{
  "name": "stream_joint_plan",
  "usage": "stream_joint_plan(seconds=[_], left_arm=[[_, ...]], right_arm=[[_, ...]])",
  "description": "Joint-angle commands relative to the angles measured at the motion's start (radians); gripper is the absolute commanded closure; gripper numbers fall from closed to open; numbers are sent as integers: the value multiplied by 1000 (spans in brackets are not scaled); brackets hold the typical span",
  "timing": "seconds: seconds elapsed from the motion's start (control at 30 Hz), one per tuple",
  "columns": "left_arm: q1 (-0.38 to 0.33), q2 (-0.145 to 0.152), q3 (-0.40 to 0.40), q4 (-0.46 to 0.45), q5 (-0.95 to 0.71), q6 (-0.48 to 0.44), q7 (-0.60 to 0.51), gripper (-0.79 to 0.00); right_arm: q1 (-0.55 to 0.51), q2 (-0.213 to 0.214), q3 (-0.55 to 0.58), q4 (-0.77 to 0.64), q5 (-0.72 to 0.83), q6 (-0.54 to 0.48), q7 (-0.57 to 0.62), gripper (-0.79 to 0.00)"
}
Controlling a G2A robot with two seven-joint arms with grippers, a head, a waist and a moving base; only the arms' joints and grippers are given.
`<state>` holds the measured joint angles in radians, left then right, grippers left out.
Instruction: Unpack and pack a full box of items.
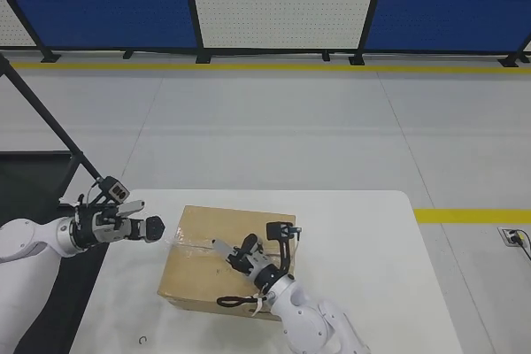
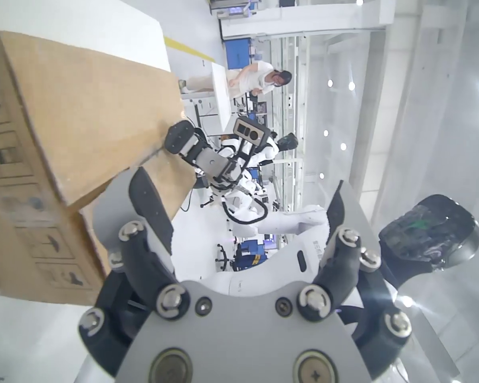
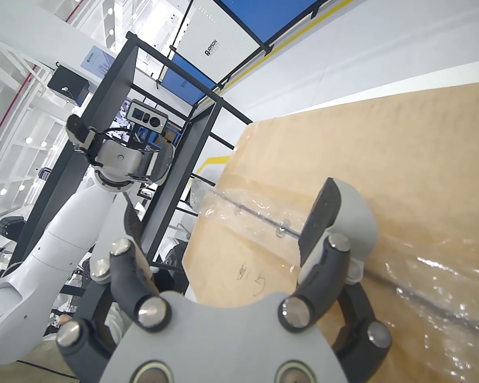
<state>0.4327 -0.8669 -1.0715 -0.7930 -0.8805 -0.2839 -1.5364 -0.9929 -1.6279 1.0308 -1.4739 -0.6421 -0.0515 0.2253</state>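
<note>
box [image 1: 203, 232], left end effector [image 1: 154, 228] released beside it, right end effector [image 1: 234, 246] released above

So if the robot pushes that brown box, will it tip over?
Probably not: the box is wide and low and lies flat on the smooth table, so it would likely slide. It looks stiff, with clear tape along its top seam. If it is full, it may be heavy and need a firm push.

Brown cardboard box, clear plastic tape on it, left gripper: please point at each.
Brown cardboard box [image 1: 208, 228], top view, top face near the far edge.
Clear plastic tape [image 3: 239, 207], right wrist view, its end over the seam.
Left gripper [image 2: 239, 182], left wrist view, midway between its open fingertips.
</note>
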Motion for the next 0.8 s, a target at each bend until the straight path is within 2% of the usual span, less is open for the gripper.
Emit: stream_joint_plan(seconds=[0.0, 0.13, 0.6, 0.77], left_arm=[[18, 0, 2, -26, 24, -11, 11, -785], [31, -12, 27, -34, 60, -31, 31, -785], [-17, -62, 100, 78, 131, -74, 74, -785], [-24, -72, 102, 103, 126, -77, 77, -785]], right_arm=[[-2, 1, 1, -3, -1, -2, 0, -785], [-7, 1, -1, -11, -3, -1, -1, -785], [-13, 3, -4, -18, 6, 0, 14, -785], [-8, 3, 12, -21, 116, -24, 90, -785]])
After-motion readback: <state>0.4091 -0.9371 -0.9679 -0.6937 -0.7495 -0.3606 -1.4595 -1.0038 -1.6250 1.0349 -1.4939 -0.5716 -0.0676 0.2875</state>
